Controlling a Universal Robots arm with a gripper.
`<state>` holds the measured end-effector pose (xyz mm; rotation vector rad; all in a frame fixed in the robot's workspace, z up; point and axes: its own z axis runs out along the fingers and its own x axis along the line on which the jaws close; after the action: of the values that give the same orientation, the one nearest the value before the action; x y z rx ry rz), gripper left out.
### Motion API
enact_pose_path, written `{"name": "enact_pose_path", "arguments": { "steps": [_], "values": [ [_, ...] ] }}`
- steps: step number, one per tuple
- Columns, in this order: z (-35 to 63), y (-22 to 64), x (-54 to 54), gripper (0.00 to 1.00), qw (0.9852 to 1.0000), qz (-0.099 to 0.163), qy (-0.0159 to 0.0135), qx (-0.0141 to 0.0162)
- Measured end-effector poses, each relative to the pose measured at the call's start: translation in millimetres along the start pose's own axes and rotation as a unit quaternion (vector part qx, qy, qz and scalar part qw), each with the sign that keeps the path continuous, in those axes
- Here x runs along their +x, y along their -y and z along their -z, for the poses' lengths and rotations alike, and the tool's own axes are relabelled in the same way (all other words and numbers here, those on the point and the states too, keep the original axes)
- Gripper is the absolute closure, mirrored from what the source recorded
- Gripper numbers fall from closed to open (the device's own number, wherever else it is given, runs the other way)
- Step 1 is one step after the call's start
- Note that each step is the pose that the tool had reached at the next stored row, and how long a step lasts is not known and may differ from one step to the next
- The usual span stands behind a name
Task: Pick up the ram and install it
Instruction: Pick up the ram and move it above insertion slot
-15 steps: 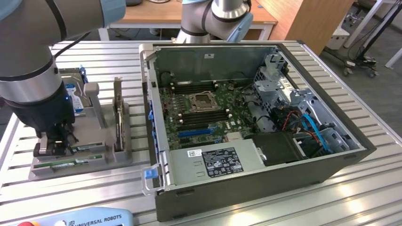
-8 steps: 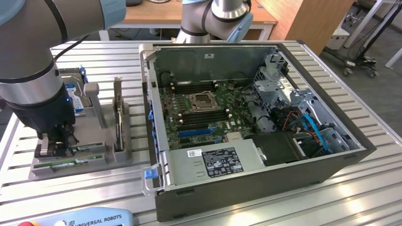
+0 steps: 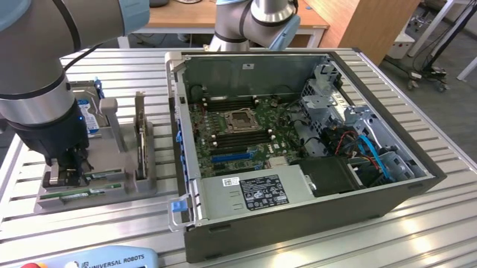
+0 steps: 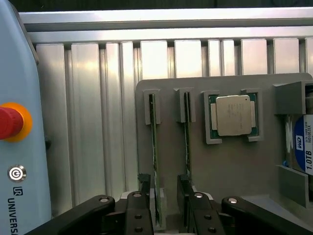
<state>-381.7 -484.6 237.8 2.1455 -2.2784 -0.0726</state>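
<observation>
Pincer over the parts holder, at the exterior view's left of the open computer case (image 3: 298,218). The ram (image 4: 155,147) stood on its long edge in a slot of the grey holder (image 4: 234,171). Its long axis ran from between the pincer's fingers toward the bracket at the slot's other end, parallel to a second ram stick (image 4: 187,142) in the neighbouring slot.

In the exterior view, the green sticks lay lengthwise along the holder's near side, running roughly from that view's left to its right. Which of them sat under the fingers was hard to tell there, as the tool body covered them.

The arm's last links hung vertically, with the pincer (image 4: 163,185) pointing straight down at the holder. Its jaws were open and straddled one end of the ram, one finger on each side. A gap was visible on the side of the second stick, so nothing was gripped.

The wrist view added the processor (image 4: 233,115) lying flat in its recess, the blue-labelled hard drive (image 4: 299,144) at the holder's edge, and the teach pendant (image 4: 19,171) with its red stop button (image 4: 9,122).

The exterior view supplied the motherboard (image 3: 238,128) inside the case, the upright expansion card (image 3: 139,134) and the slotted aluminium surface (image 3: 417,223).
</observation>
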Motion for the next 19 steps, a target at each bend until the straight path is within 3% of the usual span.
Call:
{"name": "enact_pose_path", "arguments": {
  "steps": [11, 19],
  "values": [
    [-2.1, 0.1, 0.0, 0.64, 1.0, 0.003, -0.0001, 0.0],
    [-10.9, 0.5, 0.3, 0.64, 1.0, 0.003, -0.0001, -0.0001]
  ]
}}
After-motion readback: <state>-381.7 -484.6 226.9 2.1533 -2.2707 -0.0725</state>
